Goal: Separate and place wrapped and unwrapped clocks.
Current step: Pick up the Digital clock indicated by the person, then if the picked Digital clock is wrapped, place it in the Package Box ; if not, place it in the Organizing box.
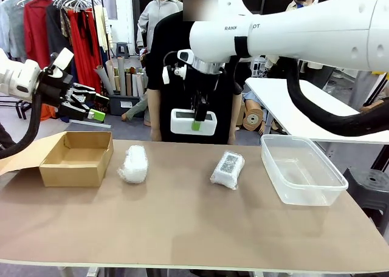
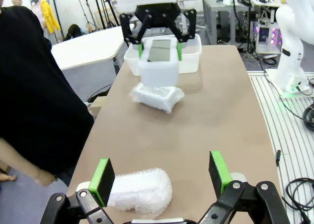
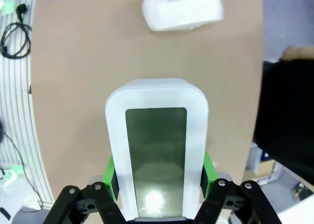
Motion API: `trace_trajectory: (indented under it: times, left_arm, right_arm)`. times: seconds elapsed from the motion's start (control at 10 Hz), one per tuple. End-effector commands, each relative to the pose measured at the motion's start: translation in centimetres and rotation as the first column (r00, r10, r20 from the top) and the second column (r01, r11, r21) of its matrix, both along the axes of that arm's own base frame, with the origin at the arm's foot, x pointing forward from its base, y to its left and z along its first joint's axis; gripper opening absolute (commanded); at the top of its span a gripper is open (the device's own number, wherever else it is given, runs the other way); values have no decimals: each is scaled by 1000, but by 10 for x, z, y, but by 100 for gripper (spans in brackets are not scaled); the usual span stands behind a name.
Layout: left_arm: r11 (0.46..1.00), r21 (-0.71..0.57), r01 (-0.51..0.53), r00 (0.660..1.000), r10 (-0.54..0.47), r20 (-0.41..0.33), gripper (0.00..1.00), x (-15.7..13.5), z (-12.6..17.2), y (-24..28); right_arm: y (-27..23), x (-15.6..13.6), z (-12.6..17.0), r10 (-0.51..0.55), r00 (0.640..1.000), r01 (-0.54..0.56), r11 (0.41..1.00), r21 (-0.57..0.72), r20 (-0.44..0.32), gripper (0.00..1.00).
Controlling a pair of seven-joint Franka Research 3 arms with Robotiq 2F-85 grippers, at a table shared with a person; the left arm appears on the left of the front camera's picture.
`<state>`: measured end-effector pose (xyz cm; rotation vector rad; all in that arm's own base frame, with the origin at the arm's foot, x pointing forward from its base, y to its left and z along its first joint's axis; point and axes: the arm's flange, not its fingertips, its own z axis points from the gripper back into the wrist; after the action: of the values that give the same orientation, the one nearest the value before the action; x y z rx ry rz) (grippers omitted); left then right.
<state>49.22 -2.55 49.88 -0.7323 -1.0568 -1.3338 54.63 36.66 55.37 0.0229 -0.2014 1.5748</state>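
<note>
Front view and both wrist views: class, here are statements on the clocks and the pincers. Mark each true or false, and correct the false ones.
1. The right pincer holds the bare clock in the air above the table. True.
2. The left pincer is shut on a bundle. False: it is open and holds nothing.
3. The labelled bundle lies nearer the clear tub than the plain bundle does. True.
4. The plain bundle lies inside the cardboard box. False: it lies on the table beside the box.
</note>
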Motion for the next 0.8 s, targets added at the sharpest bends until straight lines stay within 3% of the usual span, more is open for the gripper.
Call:
trace_trajectory:
  times: [0.0, 0.3, 0.7]
  left_arm:
    - [1000, -1, 0, 1000, 0, 2, 100, 0, 1, 0]
    - [1000, -1, 0, 1000, 0, 2, 100, 0, 1, 0]
    - [1000, -1, 0, 1000, 0, 2, 100, 0, 1, 0]
  right_arm:
    - [6, 10, 18, -49, 999, 49, 999, -14, 18, 0]
    - [1, 18, 42, -83, 997, 83, 996, -17, -1, 0]
    - [-5, 9, 30, -41, 999, 41, 999, -1, 11, 0]
